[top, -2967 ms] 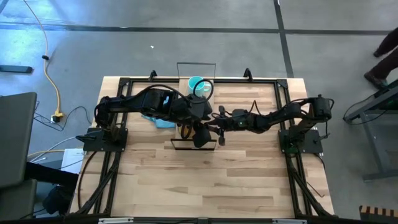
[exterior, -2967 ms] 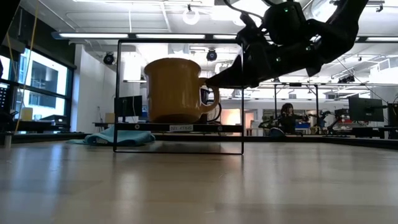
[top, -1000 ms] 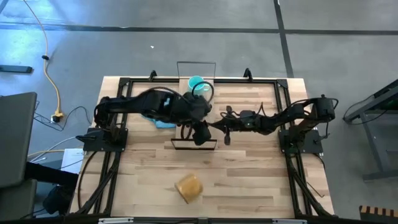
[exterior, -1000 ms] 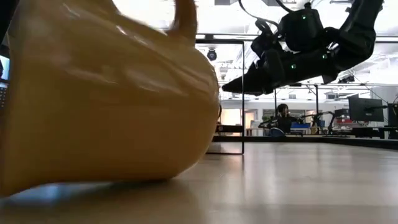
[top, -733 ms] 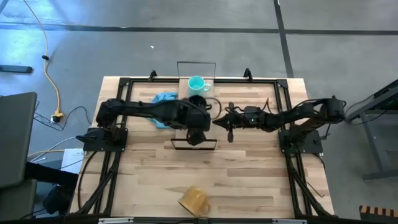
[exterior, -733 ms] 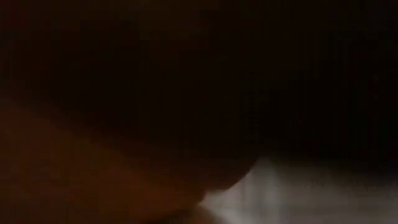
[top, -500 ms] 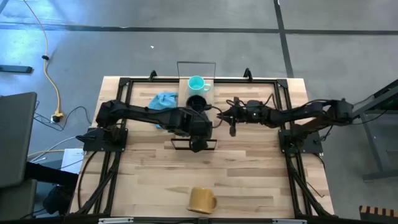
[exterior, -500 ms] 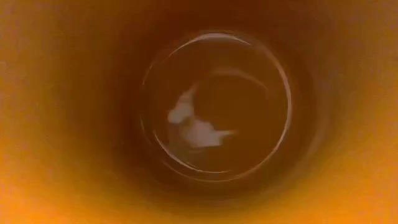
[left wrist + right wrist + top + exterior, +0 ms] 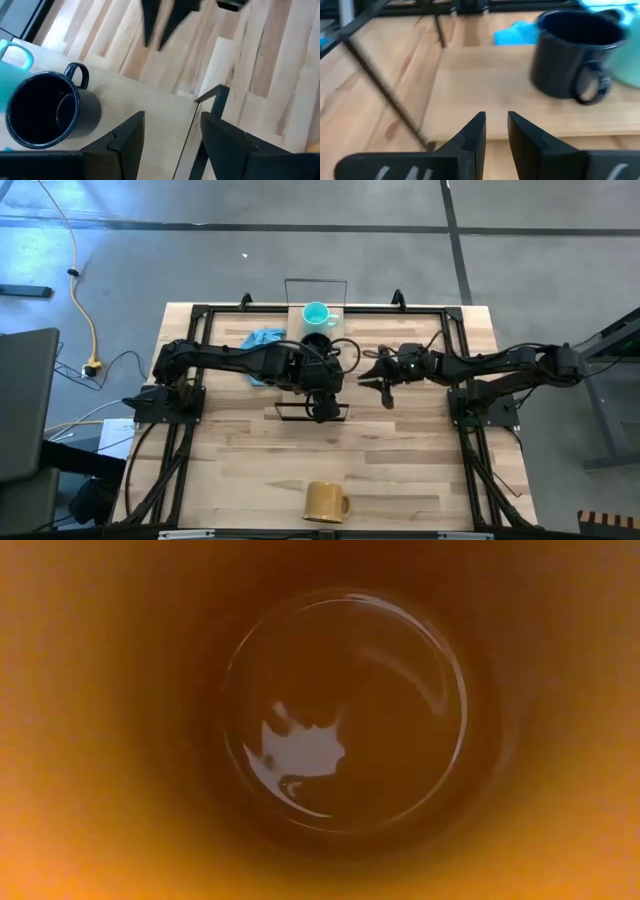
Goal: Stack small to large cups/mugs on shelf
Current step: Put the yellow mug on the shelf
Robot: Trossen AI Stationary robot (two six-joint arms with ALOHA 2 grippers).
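Observation:
The amber-orange mug (image 9: 323, 500) lies on its side on the tabletop near the front edge, its mouth against the low camera, so the low view shows only the mug's inside (image 9: 340, 720). On the shelf plank (image 9: 150, 105) the black mug (image 9: 318, 342) stands upright, and the teal mug (image 9: 316, 313) stands behind it at the far end. My left gripper (image 9: 172, 135) hangs open above the plank's near end, by the black wire frame (image 9: 210, 97). My right gripper (image 9: 495, 127) stands to the shelf's right with a narrow gap between its fingers, pointing at the plank (image 9: 490, 85) and holding nothing.
A light blue cloth (image 9: 265, 340) lies on the table left of the shelf. Black rails (image 9: 190, 350) run along the table's left, right and far sides. Bare wood stretches between the shelf and the amber mug.
The amber mug has rolled over the tabletop toward the near edge and come to rest with its mouth at the low camera. My right gripper has drawn back toward the table's right edge. My left gripper has sunk over the shelf's near end.

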